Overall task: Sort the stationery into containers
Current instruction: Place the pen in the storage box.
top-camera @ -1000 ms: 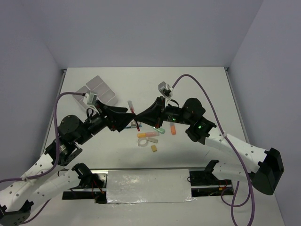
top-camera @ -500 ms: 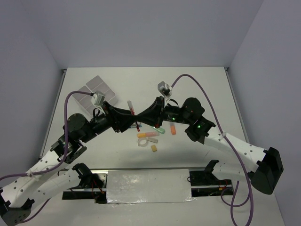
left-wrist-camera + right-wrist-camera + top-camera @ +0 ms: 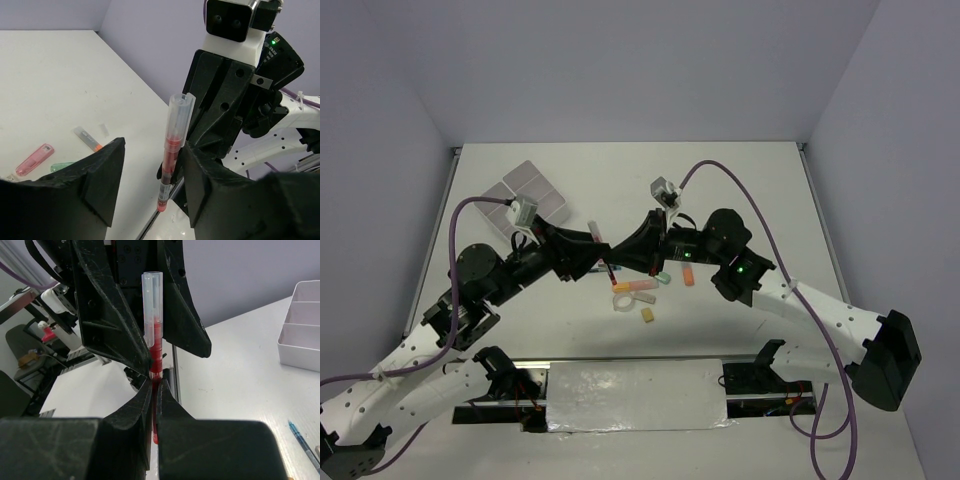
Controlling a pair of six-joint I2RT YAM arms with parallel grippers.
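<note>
Markers [image 3: 644,297], tape ring [image 3: 623,302], eraser [image 3: 648,316] near pen [image 3: 173,135]

At frame centre the left end effector [image 3: 599,257] and right end effector [image 3: 618,263] meet around a red pen [image 3: 596,228], barring passage; markers [image 3: 640,286] crowd the worktop [image 3: 760,190] just below. Trays [image 3: 525,195] block upper left; upper right lies open.

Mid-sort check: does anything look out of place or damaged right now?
Nothing is spilled or broken. The one odd sight: the red pen stands upright off the table, pinched at its lower end by the right gripper, while the left gripper stands open around it.
</note>
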